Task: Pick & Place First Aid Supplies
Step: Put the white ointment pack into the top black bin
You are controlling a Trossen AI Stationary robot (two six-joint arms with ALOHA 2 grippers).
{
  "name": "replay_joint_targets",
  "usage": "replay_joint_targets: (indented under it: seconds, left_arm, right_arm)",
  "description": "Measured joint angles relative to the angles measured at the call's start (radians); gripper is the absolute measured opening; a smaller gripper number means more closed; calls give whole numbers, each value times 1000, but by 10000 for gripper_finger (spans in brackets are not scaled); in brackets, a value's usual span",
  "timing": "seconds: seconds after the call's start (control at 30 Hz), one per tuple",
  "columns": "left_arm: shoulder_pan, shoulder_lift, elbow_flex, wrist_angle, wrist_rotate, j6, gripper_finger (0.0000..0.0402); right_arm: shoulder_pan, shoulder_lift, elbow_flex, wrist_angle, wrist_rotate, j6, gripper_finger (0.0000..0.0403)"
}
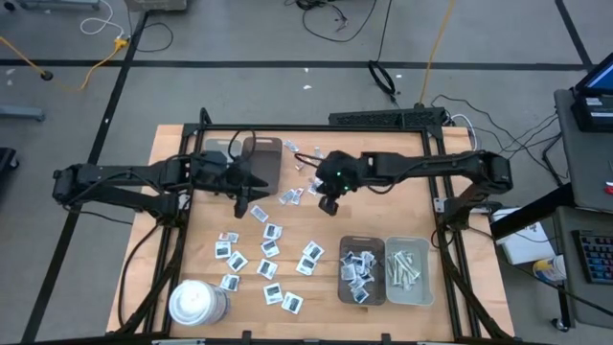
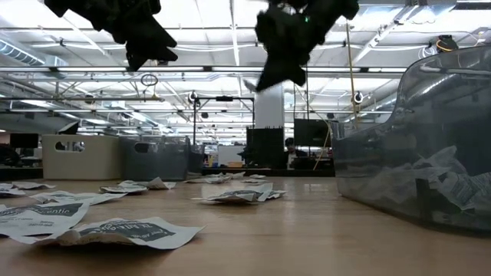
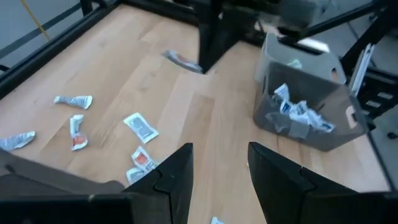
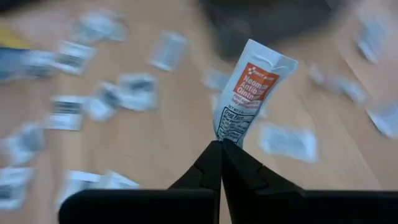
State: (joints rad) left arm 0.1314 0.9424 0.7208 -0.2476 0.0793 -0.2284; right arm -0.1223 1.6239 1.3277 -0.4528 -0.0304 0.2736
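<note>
Several small white packets with dark print lie flat on the wooden table, also seen in the left wrist view. More lie near the far edge. My right gripper hangs above the table's middle, shut on a small white packet with an orange label. My left gripper is open and holds nothing. It hovers above the table left of the middle, with loose packets below it. My right gripper pinches the orange-labelled packet by one short end between its two fingertips. The rest of the packet sticks out beyond the fingers along their line. It is lifted clear of the table, with blurred packets far below it.
A brown tray holding packets and a grey tray holding pale strips sit side by side near the table's near right corner. A large white cylinder stands at the near left. A dark tray lies at the far side.
</note>
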Motion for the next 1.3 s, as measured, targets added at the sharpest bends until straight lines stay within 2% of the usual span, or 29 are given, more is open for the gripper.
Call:
replay_joint_targets:
  seconds: [0.23,0.43,0.57,0.9,1.13,1.23,1.3]
  left_arm:
    - [0,0,0,101,1,-3,159]
    - [-15,18,0,219,-1,35,159]
    - [-21,64,2,264,0,17,159]
    - [-46,265,158,307,0,41,159]
    - [-40,300,184,305,3,4,158]
    - [-41,300,184,303,-22,-19,138]
    - [-40,300,184,304,-32,-20,105]
  right_arm:
    - [2,-47,0,76,-142,-126,0]
    - [3,-50,1,249,-237,-120,0]
    - [3,-51,1,298,-256,-127,0]
    - [0,-51,1,306,-263,-162,0]
    - [0,-51,1,304,-263,-171,0]
    - [0,-51,1,306,-263,-184,0]
    - [0,-51,1,306,-263,-185,0]
